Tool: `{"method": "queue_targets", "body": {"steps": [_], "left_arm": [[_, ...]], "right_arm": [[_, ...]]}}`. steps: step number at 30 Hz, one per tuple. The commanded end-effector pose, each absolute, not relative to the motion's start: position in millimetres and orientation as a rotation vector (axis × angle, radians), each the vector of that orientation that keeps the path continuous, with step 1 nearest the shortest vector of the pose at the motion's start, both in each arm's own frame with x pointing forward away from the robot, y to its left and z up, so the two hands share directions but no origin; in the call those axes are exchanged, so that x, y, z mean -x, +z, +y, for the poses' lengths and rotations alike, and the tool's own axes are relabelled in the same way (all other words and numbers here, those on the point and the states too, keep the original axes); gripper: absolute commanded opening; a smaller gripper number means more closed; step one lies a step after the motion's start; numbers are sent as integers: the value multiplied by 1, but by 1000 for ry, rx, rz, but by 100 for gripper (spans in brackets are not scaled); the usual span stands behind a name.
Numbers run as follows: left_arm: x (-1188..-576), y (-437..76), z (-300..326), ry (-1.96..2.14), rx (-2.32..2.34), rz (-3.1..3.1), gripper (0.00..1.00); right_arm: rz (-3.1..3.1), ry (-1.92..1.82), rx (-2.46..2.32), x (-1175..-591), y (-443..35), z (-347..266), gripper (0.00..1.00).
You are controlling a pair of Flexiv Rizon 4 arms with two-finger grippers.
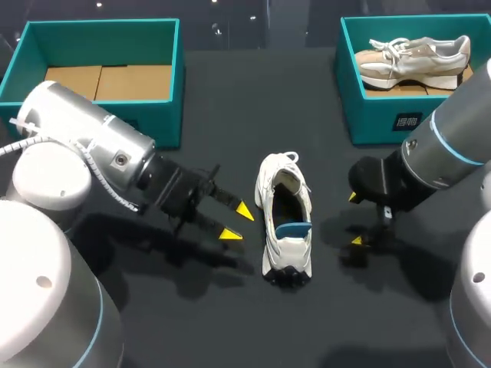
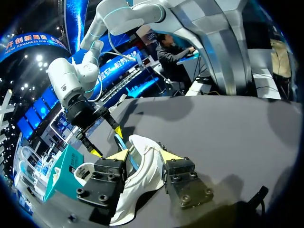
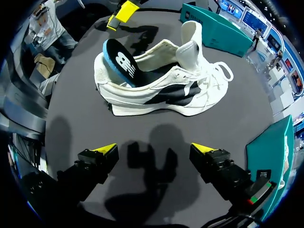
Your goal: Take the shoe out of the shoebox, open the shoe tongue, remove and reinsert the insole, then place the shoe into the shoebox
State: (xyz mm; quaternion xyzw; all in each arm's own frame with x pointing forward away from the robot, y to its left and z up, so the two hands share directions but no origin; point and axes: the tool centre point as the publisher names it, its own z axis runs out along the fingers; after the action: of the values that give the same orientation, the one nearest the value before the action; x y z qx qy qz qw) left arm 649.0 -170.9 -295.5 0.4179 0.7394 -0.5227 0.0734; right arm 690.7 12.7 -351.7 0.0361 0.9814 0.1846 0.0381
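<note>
A dark table (image 1: 230, 322) fills the scene, viewed from above. The left arm (image 1: 84, 146), thick and silver, enters from the left side and angles toward the centre. The right arm (image 1: 453, 138) enters from the right side and bends down toward the table.

Two teal shoeboxes sit at the far edge, well apart. The left shoebox (image 1: 100, 24) holds only brown cardboard (image 1: 107, 80) on its floor. The right shoebox (image 1: 376, 119) holds a beige shoe (image 1: 414, 57) lying on its side.

The white shoe (image 1: 285, 230) stands upright on its sole in the middle of the table, outside both boxes. Its laced toe points toward the far edge and its dark-soled heel toward the near edge. It lies between the two grippers.

The left gripper (image 1: 237, 221) is just beside the shoe's left side, its yellow-tipped fingers spread apart and gripping nothing. From the left wrist, the shoe (image 2: 142, 175) shows just ahead of the gap between those fingers.

The right gripper (image 1: 354, 218) hangs near the shoe's right side, fingers spread wide, holding nothing. From the right wrist, the shoe (image 3: 156, 90) sits ahead of the fingers, apart from them.

The blue insole (image 3: 121, 61) rises tilted out of the shoe's heel end. The white tongue (image 3: 190, 40) stands pulled up from the opening.
</note>
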Motion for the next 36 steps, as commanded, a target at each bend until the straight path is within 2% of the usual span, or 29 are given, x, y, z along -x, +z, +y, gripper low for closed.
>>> {"method": "queue_targets", "body": {"steps": [1,4,5,6,22,36], "left_arm": [[-653,-275,-146,-1502,-1369,2287,34],[-658,-267,-136,-1464,-1440,2310,27],[-660,-265,-132,-1446,-1474,2324,18],[-662,-263,-128,-1430,-1497,2343,0],[-669,-261,-130,-1344,-1568,2364,0],[-694,-233,-134,-1035,-1990,2392,0]], "right_arm": [[2993,708,14,-693,-334,-15,100],[2993,708,14,-693,-334,-15,100],[2993,708,14,-693,-334,-15,100],[2993,708,14,-693,-334,-15,100],[2993,708,14,-693,-334,-15,100],[3023,570,-168,-700,-311,-82,100]]}}
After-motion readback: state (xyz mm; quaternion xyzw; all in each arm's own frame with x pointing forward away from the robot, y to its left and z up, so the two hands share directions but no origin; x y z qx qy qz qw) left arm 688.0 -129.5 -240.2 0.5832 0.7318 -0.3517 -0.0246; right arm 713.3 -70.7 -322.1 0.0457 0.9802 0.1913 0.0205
